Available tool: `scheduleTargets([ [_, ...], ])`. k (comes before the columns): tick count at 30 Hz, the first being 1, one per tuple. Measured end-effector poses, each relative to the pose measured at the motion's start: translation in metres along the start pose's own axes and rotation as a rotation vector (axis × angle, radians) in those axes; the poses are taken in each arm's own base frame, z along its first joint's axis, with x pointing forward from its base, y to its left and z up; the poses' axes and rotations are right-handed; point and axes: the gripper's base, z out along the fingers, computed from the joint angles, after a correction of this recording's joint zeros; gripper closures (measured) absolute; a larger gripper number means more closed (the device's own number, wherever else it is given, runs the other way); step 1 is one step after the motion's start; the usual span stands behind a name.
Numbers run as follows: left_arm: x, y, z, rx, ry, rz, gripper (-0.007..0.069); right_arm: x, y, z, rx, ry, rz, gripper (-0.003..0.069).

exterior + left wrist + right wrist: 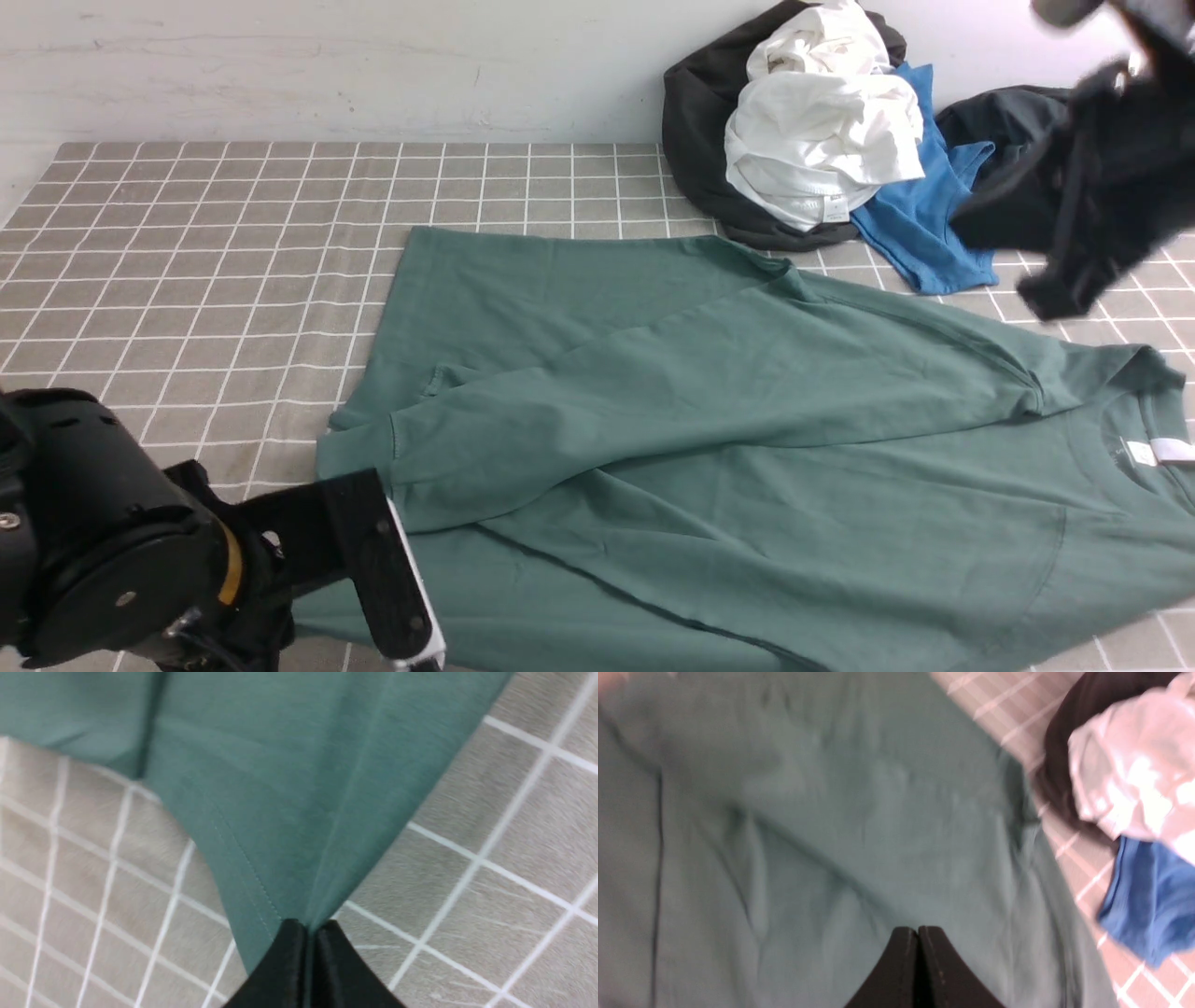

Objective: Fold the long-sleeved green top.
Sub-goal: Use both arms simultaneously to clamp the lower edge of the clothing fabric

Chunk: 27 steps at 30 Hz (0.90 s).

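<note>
Between the fingers of my left gripper [307, 933], clamped fully together, I'm pinching a stitched edge of the green long-sleeved cotton top [728, 420]. It's lying spread on the beige grid-patterned tablecloth [187, 233], stretching away ahead of that gripper. Meanwhile my right gripper [918, 935] is hanging above the top, jaws pressed together, gripping nothing. A pile of white, black and blue clothes [822, 140] is sitting off to its side.

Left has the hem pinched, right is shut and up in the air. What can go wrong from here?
1. The left gripper pinches the green top only at its fingertips; it may slip when pulled.
2. The sleeve lies creased across the body, so the fold could bunch.
3. The right gripper, shut and blurred, could snag the blue garment nearby.
</note>
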Motion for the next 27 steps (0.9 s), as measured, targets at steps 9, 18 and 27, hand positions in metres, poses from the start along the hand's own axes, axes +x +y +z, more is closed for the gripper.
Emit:
scheduleTargets([
  [9,0.013,0.016,-0.003,-0.015,-0.007,-0.244,0.0629,0.122,0.048,0.082,-0.128,0.448,-0.195,0.0484],
  [18,0.011,0.016,-0.003,-0.010,-0.024,-0.254,0.0628,0.181,0.059,0.118,-0.072,0.553,-0.491,0.0240],
  [27,0.010,0.012,-0.006,0.052,-0.011,-0.302,0.0621,0.181,0.052,0.121,0.009,0.564,-0.396,0.0586],
])
